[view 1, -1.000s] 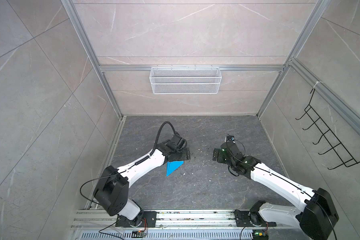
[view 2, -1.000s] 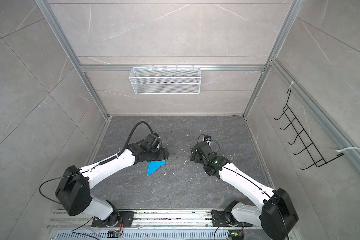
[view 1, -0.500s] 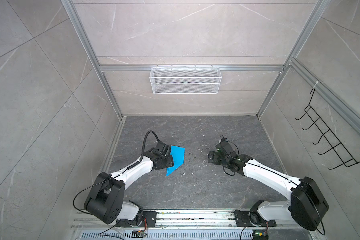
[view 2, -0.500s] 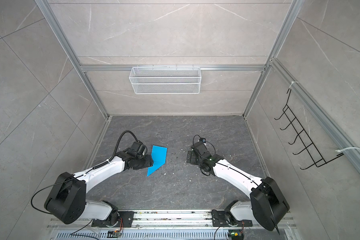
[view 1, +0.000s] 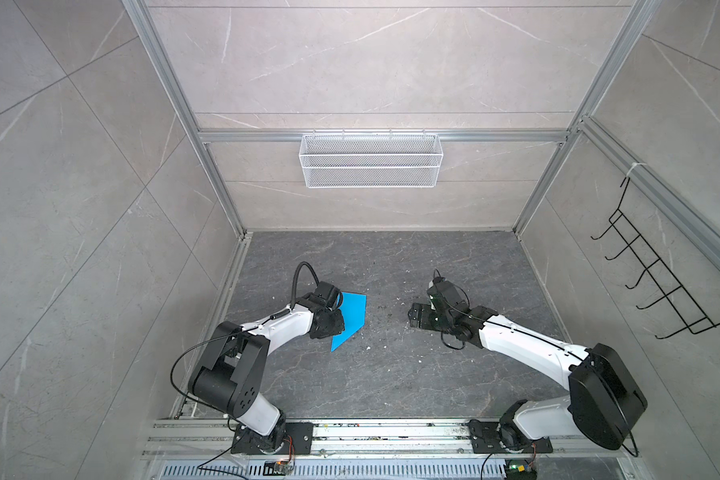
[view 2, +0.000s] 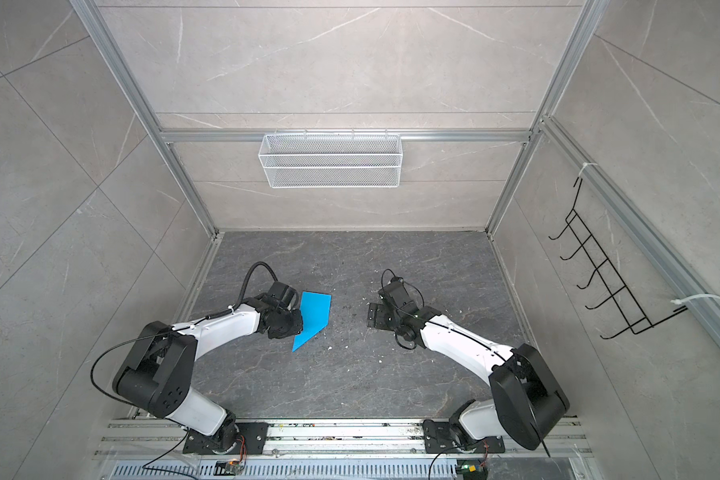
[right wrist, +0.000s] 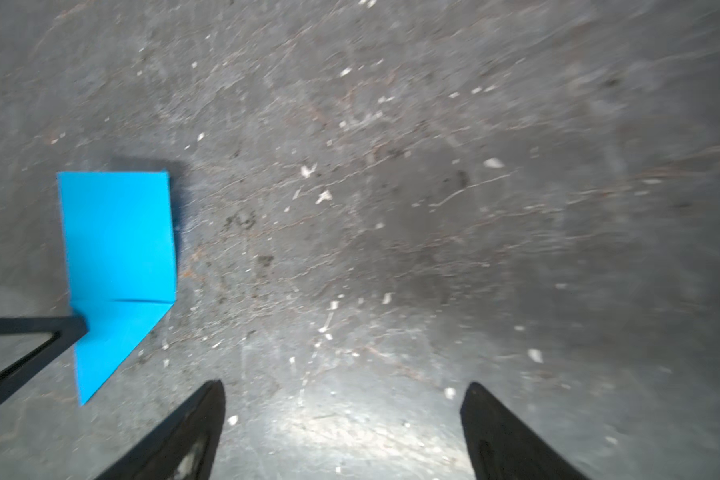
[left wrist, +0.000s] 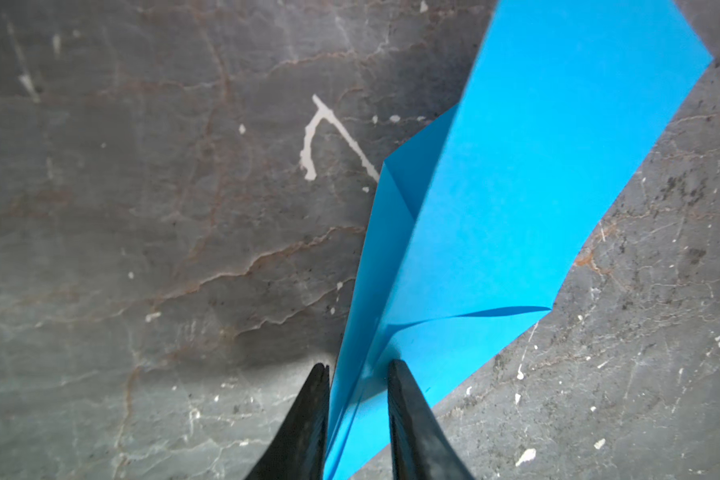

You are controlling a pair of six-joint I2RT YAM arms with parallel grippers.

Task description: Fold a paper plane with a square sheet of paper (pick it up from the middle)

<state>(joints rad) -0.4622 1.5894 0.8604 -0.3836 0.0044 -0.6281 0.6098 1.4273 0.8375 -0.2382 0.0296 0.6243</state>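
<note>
Blue paper (view 1: 352, 318) (view 2: 314, 318): lies on the dark stone counter (view 1: 391, 374), left of the middle in both top views. Partly folded, squared off at the far end, tapering to a point at the near end.
Folds: show best from the left wrist (left wrist: 516, 187). Layered flaps along one long side, one flap curling slightly up off the layer beneath.
Left gripper (view 1: 338, 316) (left wrist: 358, 370): sits right down at the paper's left edge, roughly halfway along it. Black fingers (left wrist: 408, 415) stand narrowly apart, one each side of the raised folded edge (tight little gap, paper right in it!).
Grip: cannot tell whether the paper is truly pinched or merely bracketed.
Right gripper (view 1: 412, 320) (right wrist: 344, 390): low over bare counter, well apart from the paper and pointing towards it. Spread wide, holding nothing.
Right wrist view: blurred, yet catches the paper (right wrist: 117, 249) with one finger of the left gripper (right wrist: 71, 328) at its edge.
Counter litter: pale flecks scattered between the two grippers.
Backdrop: white wire basket (view 1: 371, 162) on the back wall, black hook rack (view 1: 649, 286) on the right wall.
</note>
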